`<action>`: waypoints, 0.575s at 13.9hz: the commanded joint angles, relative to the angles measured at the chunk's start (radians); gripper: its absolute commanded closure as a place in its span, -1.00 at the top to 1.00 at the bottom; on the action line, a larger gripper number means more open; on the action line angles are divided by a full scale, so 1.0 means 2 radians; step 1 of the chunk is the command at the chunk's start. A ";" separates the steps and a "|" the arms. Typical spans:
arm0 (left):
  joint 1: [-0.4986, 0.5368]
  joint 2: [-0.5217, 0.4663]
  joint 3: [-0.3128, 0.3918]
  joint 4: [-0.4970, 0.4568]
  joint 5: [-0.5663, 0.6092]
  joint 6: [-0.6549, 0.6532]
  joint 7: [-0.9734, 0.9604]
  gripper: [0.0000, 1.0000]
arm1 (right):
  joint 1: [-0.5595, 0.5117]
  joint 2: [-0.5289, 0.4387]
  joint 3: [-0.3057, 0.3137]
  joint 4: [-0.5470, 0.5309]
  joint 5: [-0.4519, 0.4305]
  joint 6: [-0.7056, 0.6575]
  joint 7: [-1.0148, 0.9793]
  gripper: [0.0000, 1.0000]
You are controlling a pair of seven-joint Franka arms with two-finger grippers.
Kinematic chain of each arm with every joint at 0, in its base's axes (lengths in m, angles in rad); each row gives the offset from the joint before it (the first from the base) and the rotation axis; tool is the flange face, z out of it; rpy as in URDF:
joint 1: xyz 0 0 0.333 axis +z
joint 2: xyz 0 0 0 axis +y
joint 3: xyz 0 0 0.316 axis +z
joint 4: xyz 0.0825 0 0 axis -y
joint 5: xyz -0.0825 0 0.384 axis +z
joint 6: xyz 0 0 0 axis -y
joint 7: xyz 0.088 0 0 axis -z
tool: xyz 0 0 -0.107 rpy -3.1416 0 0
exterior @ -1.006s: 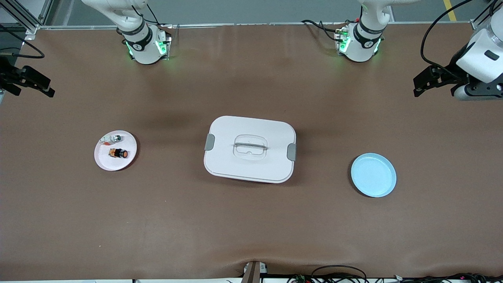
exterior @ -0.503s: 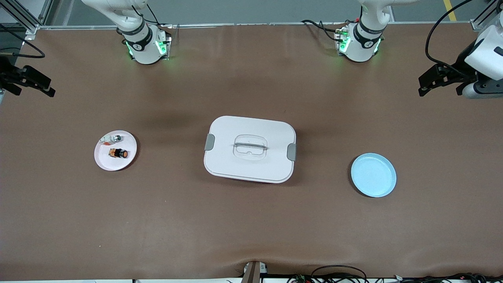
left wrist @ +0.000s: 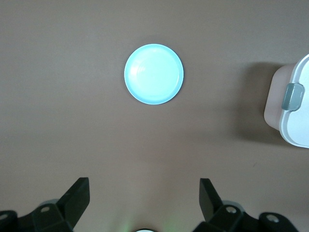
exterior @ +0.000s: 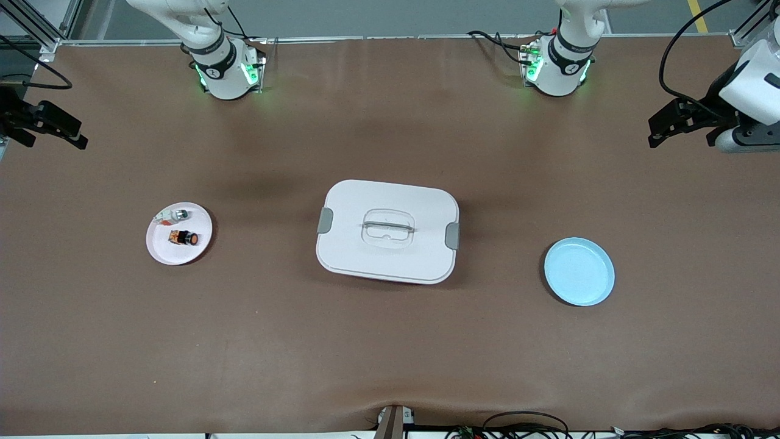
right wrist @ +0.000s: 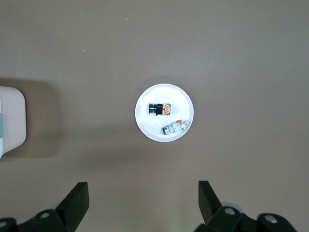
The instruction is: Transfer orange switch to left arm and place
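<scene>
Orange switch (exterior: pixel 184 238) lies on the pink plate (exterior: pixel 162 248) toward the right arm's end, below the spread right gripper (right wrist: pixel 140 203); left gripper (left wrist: pixel 142 200) waits, spread.

I'm seeing the box (exterior: pixel 387 231) sitting mid-table between the 2 plates (exterior: pixel 179 233), blocking the straight path across.

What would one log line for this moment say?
orange switch: on pink plate | left end effector: open, waiting | right end effector: open | box: mid-table
</scene>
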 commanded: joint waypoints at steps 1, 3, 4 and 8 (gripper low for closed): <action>0.002 0.006 -0.001 0.010 -0.002 -0.009 0.007 1.00 | -0.007 -0.014 0.006 -0.011 0.004 0.000 0.001 1.00; 0.001 0.007 -0.001 0.010 -0.002 -0.009 0.007 1.00 | -0.007 -0.014 0.006 -0.012 0.004 0.000 0.000 1.00; 0.001 0.007 -0.002 0.010 -0.002 -0.009 0.007 1.00 | -0.007 -0.014 0.006 -0.011 0.004 0.001 0.000 1.00; -0.001 0.009 -0.003 0.010 -0.002 -0.009 0.007 1.00 | -0.009 -0.011 0.005 -0.010 0.004 0.003 0.000 1.00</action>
